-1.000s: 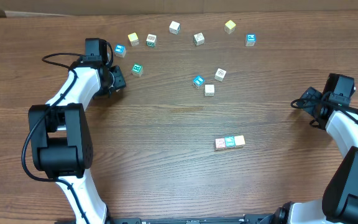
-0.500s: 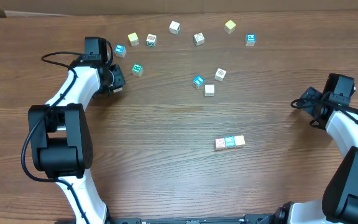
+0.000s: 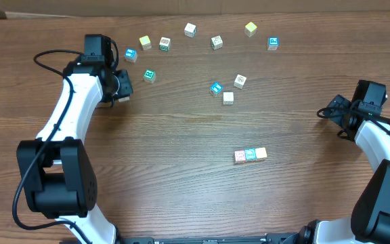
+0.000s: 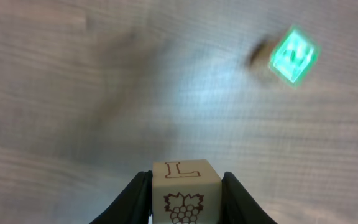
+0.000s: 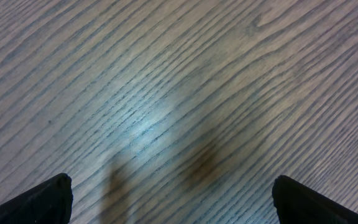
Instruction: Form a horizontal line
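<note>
The horizontal line (image 3: 250, 154) is a short row of three touching cubes, red-marked, teal-marked and yellow, lying right of the table's middle. My left gripper (image 3: 119, 87) is at the far left, shut on a pale wooden cube (image 4: 186, 191) with a brown letter L and a grape picture; the wrist view shows it between the fingers (image 4: 134, 200) above the wood. A green-marked cube (image 4: 294, 56) lies ahead of it and also shows in the overhead view (image 3: 149, 75). My right gripper (image 3: 332, 112) is open and empty over bare wood at the right edge, its fingertips (image 5: 48, 198) wide apart.
Loose cubes are scattered along the back: a blue one (image 3: 131, 55), a yellow one (image 3: 145, 43), a white one (image 3: 190, 29), another yellow (image 3: 250, 28), a blue one (image 3: 273, 43). A cluster of three (image 3: 228, 97) lies above the row.
My left arm has swung its elbow out to the left and the gripper has shifted slightly up and left with the cube in it. The right arm and the row have not moved.
</note>
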